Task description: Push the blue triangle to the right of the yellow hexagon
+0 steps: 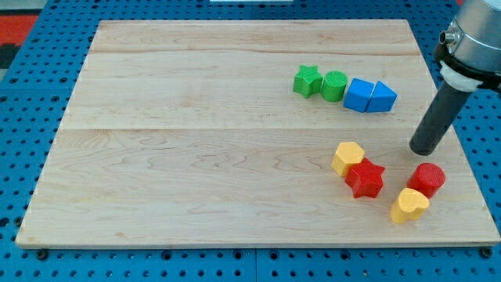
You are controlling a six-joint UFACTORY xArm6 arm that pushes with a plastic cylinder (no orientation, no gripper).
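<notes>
Camera view: eight blocks lie on the wooden board (196, 141), two green, two blue, two yellow and two red, all in the view's right half. In the upper row, from the view's left, sit the green star (308, 81), the green cylinder (334, 85), the blue cube (359, 95) and the blue triangle (383, 97), each touching the next. The blue triangle ends the row; its ridge runs roughly from 11 toward 5 o'clock, though its exact pointing is hard to tell. The yellow hexagon (348, 157) lies at about 7 o'clock from it, touching the red star (365, 178). The red cylinder (427, 179) and a yellow heart-like block (409, 205) touch further right. My tip (425, 150) is a bare rod with nothing to spread or pinch; it stands at 5 o'clock from the blue triangle, just above the red cylinder.
</notes>
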